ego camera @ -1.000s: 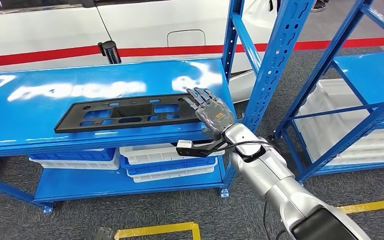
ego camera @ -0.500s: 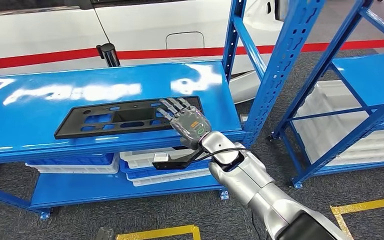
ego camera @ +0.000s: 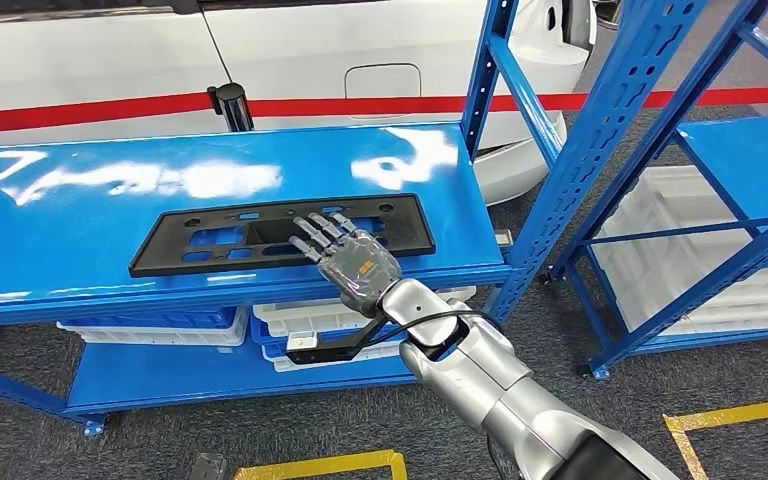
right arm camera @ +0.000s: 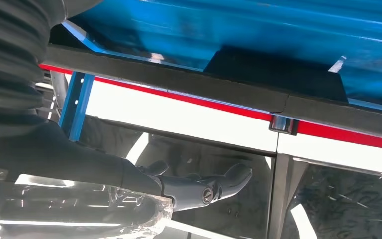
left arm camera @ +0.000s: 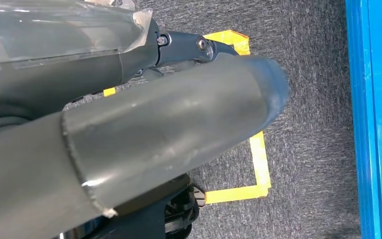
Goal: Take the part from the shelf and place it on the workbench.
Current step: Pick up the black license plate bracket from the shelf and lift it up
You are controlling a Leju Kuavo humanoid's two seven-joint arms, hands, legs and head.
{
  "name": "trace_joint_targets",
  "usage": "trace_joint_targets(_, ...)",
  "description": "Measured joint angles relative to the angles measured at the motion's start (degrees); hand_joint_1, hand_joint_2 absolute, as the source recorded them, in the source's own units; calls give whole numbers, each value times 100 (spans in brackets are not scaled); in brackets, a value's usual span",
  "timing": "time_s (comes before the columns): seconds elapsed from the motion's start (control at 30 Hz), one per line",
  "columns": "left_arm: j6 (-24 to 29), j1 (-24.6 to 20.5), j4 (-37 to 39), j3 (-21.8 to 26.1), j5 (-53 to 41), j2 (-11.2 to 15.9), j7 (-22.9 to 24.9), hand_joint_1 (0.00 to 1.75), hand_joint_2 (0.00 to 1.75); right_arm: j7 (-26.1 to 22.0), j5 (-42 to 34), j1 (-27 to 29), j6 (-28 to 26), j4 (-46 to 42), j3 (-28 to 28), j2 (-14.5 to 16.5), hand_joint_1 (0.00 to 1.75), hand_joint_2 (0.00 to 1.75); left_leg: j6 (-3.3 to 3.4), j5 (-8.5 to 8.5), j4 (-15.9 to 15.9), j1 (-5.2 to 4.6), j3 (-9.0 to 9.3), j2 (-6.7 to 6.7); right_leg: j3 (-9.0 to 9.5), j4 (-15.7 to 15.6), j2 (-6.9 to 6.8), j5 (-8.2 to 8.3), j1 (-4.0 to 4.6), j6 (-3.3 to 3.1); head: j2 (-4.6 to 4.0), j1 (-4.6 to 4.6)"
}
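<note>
While its fingers spread flat and grasp nothing, the right hand (ego camera: 353,262) hovers over the black part (ego camera: 210,240), which lies under and beyond its fingertips on the blue shelf (ego camera: 80,200).

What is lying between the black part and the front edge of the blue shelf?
In the head view only a bare strip of the blue shelf lies before the black part; the right hand reaches over that edge, fingers spread above the part.

Glossy blue metal shelf (ego camera: 80,200); matt blk plastic part (ego camera: 190,240).
</note>
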Motion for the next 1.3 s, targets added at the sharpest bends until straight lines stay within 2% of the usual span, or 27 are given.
trace_joint_targets(0.13, 2, 0, 0, -1, -1, -4, 0, 0, 0, 82, 41, 2, 41, 1, 22, 39, 0, 175, 2, -1, 2, 1, -1, 1, -2, 0, 0, -2, 0, 41, 0, -2)
trace_joint_targets(0.4, 24, -1, 0, -1, -15, -39, 0, 0, 0, 437, 239, -113, 89, 111, 78, 196, 0, 175, 1, -2, 1, 17, -1, 2, -11, 8, 1, -4, 14, 41, 0, -2)
trace_joint_targets(1.3, 16, -4, 0, 0, -26, -58, 4, 0, 0, 578, 334, -378, 109, 399, 133, 348, 0, 175, 1, -1, 0, 21, -2, 4, -12, 10, 1, -5, 17, 41, 0, -2)
